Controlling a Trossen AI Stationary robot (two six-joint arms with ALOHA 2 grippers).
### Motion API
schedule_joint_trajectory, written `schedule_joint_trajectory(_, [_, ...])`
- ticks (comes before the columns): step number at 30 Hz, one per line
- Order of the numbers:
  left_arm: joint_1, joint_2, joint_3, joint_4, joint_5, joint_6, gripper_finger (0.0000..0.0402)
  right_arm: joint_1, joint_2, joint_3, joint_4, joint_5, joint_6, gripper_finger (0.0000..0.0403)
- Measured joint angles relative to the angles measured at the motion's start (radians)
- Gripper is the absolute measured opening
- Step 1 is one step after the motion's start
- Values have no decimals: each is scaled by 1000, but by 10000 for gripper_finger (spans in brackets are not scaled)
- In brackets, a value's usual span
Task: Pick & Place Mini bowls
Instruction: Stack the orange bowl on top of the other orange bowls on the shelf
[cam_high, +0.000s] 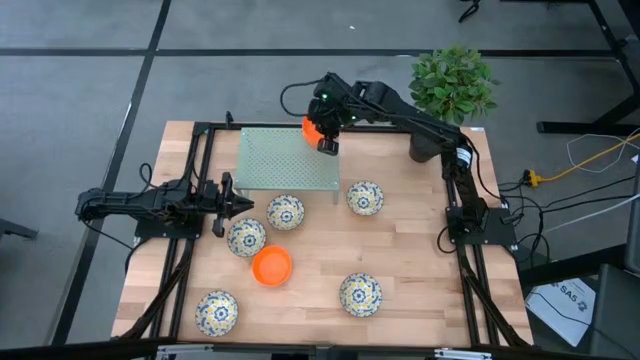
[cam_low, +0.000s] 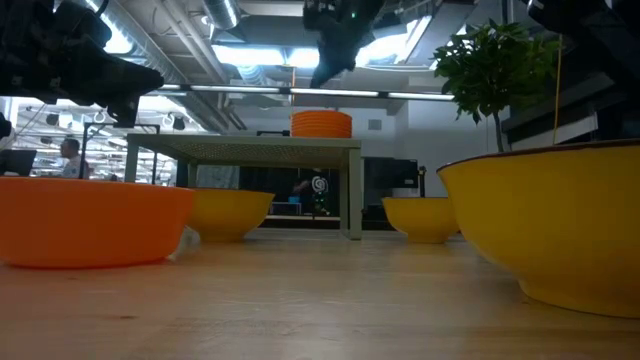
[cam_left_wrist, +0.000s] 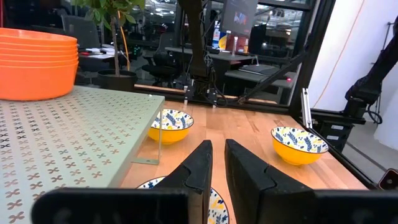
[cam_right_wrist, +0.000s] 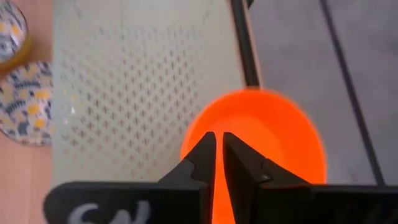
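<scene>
- The right gripper (cam_high: 327, 143) hangs over the far corner of the pale green rack (cam_high: 270, 165). Its fingers are almost together, with nothing between them.
- Right under it sits a stack of orange bowls (cam_low: 321, 123) on top of the rack — that looks like the drop-off spot.
- One more orange bowl (cam_high: 271, 266) waits on the wooden table (cam_high: 410, 250), between the flowery bowls (cam_high: 285, 212).
- The left gripper (cam_high: 222, 207) waits near the rack's left side, fingers nearly closed and holding nothing.
- To do this step well, I think the right arm should lift straight up first — so it does not bump the stack.
- Then it should open wide before coming down on the next bowl's rim.
</scene>
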Motion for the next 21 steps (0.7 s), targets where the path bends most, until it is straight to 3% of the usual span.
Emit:
schedule_joint_trajectory(8, [0, 0, 0, 0, 0, 0, 38, 93, -21, -10, 8, -31, 5, 25])
schedule_joint_trajectory(21, [0, 0, 0, 0, 0, 0, 38, 335, -16, -10, 10, -64, 27, 28])
